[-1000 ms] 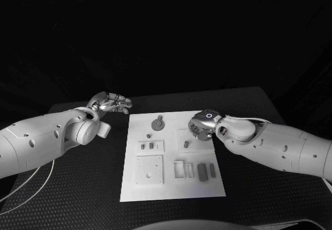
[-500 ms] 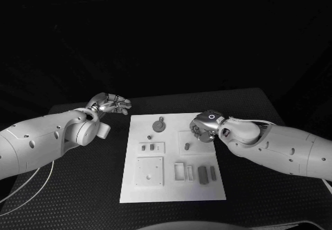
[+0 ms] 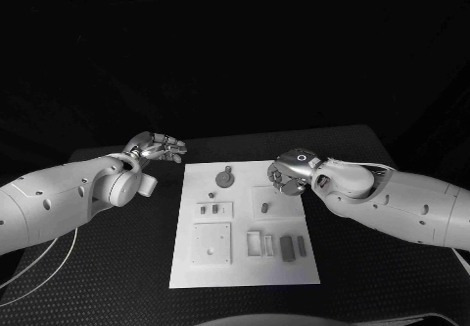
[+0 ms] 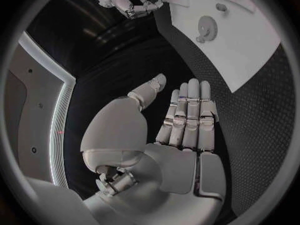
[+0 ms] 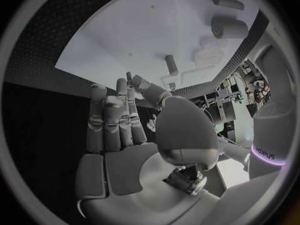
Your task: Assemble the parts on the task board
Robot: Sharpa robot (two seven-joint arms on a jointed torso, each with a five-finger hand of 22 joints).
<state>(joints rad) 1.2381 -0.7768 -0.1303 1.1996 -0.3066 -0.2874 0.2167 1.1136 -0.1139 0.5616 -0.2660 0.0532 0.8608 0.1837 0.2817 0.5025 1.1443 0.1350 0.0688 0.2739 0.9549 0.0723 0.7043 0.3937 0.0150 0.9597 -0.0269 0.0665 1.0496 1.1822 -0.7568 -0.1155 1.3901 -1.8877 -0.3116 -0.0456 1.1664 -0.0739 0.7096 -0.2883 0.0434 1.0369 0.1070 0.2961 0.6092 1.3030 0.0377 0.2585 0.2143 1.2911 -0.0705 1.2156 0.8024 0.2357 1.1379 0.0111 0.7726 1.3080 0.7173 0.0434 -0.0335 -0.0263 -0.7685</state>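
Observation:
The white task board (image 3: 245, 270) lies in the middle of the table. On it are a round grey part (image 3: 225, 178), a small oval part (image 3: 264, 206), two small pegs (image 3: 210, 209) and dark oblong parts (image 3: 287, 246). My right hand (image 3: 287, 178) hovers over the board's far right edge and holds a small part between thumb and fingertip; its fingers (image 5: 112, 120) are curled. My left hand (image 3: 157, 146) stays off the board's far left corner, fingers (image 4: 187, 115) straight and together, thumb apart, nothing in it. The board (image 4: 250, 50) and the round part (image 4: 205, 26) also appear in the left wrist view.
The black table (image 3: 117, 258) stretches wide on both sides of the board. A square plate with holes (image 3: 210, 241) and pale slotted blocks (image 3: 259, 241) sit on the board's near half. A short cylinder (image 5: 170, 64) lies on the board on the near side of my right fingers.
My right hand has turned at the wrist and drifted slightly toward the board's far right edge. The left arm has not moved.

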